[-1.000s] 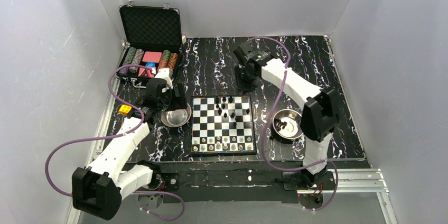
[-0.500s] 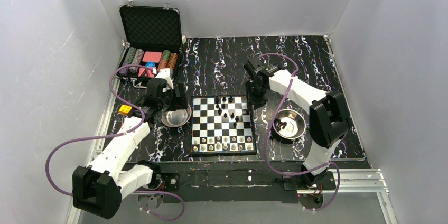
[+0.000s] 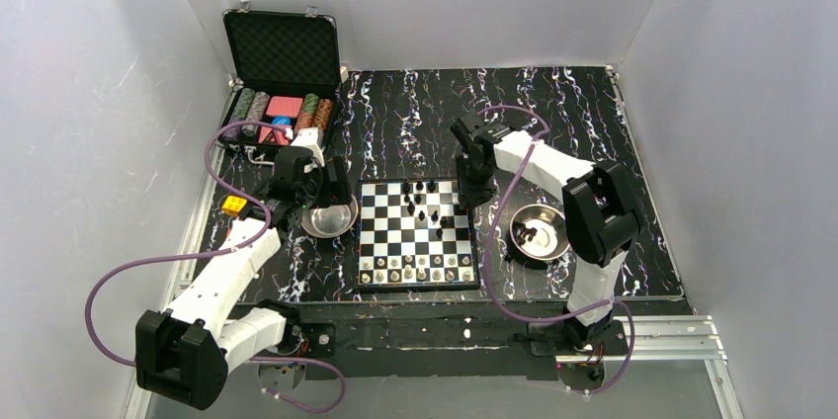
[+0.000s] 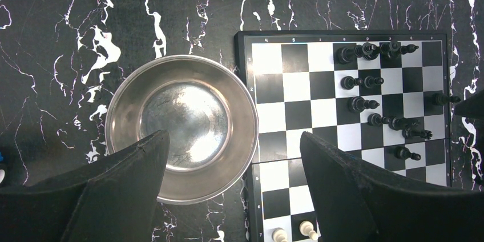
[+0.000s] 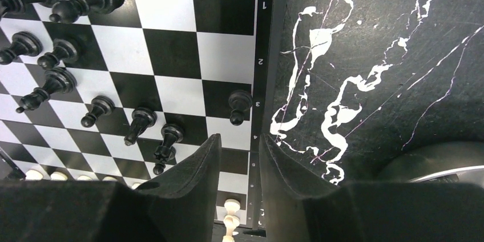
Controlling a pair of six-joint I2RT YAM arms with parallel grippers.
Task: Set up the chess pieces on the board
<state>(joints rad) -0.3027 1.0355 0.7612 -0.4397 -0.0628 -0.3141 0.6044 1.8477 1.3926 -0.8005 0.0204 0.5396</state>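
Note:
The board (image 3: 415,238) lies mid-table between my arms. Several black chess pieces (image 3: 420,200) stand loosely on its far half. The pale pieces (image 3: 415,267) fill its two near rows. My left gripper (image 3: 334,192) is open and empty, hovering over an empty steel bowl (image 4: 117,105) and the board's left edge (image 4: 297,88). My right gripper (image 3: 472,187) hovers over the board's far right corner; its jaws (image 5: 238,145) stand a little apart with nothing between them. A lone black pawn (image 5: 240,105) stands just beyond its fingertips.
A second steel bowl (image 3: 553,221) right of the board holds a few pieces. A black case (image 3: 282,63) with poker chips stands open at the far left. A small yellow block (image 3: 233,205) lies near the left edge. White walls surround the table.
My right gripper has moved from the far mat toward me and down to the board's far right corner. The left arm has not moved.

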